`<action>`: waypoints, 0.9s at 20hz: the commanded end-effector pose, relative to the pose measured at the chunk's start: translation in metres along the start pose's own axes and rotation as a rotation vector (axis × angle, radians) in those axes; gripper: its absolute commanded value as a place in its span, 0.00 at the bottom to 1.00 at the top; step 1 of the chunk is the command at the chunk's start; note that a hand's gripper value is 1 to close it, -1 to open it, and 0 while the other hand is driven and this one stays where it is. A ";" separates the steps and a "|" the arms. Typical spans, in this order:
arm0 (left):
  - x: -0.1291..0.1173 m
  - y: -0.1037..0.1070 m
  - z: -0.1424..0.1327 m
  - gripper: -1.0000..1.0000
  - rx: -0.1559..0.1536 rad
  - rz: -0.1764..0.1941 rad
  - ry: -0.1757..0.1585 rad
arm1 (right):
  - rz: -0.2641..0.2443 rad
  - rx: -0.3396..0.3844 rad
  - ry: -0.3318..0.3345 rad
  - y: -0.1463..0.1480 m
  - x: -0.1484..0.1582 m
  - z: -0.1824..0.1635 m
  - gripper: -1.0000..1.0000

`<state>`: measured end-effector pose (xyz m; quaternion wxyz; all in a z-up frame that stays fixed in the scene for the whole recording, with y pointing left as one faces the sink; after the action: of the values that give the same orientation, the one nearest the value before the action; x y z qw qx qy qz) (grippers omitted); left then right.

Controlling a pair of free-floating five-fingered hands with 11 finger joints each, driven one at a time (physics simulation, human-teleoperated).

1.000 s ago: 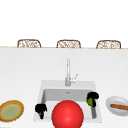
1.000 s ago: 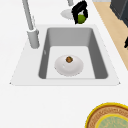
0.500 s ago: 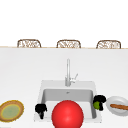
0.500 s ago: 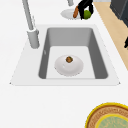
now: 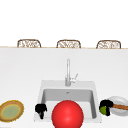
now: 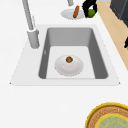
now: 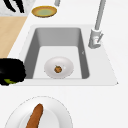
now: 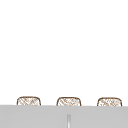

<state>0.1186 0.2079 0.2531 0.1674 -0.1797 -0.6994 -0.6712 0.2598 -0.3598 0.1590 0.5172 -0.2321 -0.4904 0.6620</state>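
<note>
Since a second ago our right hand [image 5: 106, 107] has carried the green fruit [image 5: 102, 109], fingers curled round it, rightward to the white plate's [image 5: 121, 101] edge; our left hand [image 5: 40, 109] hangs curled, holding nothing.

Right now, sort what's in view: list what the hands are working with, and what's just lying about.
In hand:
right hand, curled round a green fruit

Lying about:
white plate beside the right hand, carrying a sausage
left hand, idle at the sink's front left
bowl in the basin
faucet
yellow plate
red ball
</note>
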 end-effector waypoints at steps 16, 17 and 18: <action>0.000 0.000 0.000 0.50 0.000 0.000 0.000 | -0.043 0.012 -0.040 0.086 -0.095 0.016 1.00; 0.000 0.000 0.000 0.50 0.000 0.000 0.000 | -0.057 0.016 -0.050 0.086 -0.098 0.013 1.00; 0.000 0.000 0.000 0.50 0.000 0.000 0.000 | -0.075 0.021 -0.059 0.086 -0.102 0.012 1.00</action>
<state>0.1186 0.2079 0.2531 0.1674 -0.1797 -0.6994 -0.6712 0.2428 -0.4478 0.0973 0.5534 -0.1668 -0.5039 0.6418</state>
